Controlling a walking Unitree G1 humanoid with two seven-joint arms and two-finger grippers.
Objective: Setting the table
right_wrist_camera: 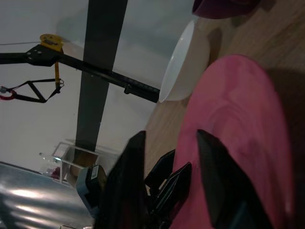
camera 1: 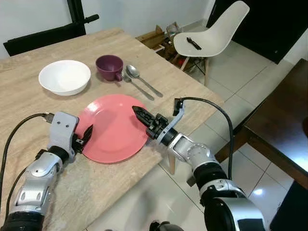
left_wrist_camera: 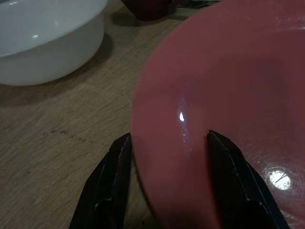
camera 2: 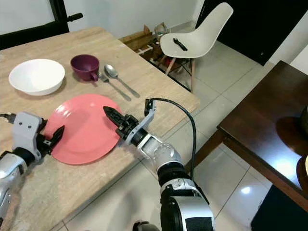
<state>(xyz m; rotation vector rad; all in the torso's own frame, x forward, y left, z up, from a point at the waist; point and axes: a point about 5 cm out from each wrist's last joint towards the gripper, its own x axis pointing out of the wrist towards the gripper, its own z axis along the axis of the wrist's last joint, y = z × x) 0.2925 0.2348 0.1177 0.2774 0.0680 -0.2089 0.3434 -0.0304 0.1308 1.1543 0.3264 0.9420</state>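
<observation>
A glossy pink plate (camera 1: 114,126) lies flat near the right edge of the wooden surface (camera 1: 29,103). The left gripper (camera 1: 85,137) has its fingers open astride the plate's left rim; the right gripper (camera 1: 139,114) (fingers spread) is over its right side. Farther off: bowl (camera 1: 64,77), mug (camera 1: 109,67), spoon (camera 1: 140,77). The right wrist view adds a black frame (right_wrist_camera: 102,67).

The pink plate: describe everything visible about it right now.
The pink plate is round, glossy and empty, lying flat near the front edge of the wooden table, below the white bowl and purple cup. The left gripper straddles its left rim with open fingers, and the right gripper reaches over its right rim, fingers also apart.
</observation>
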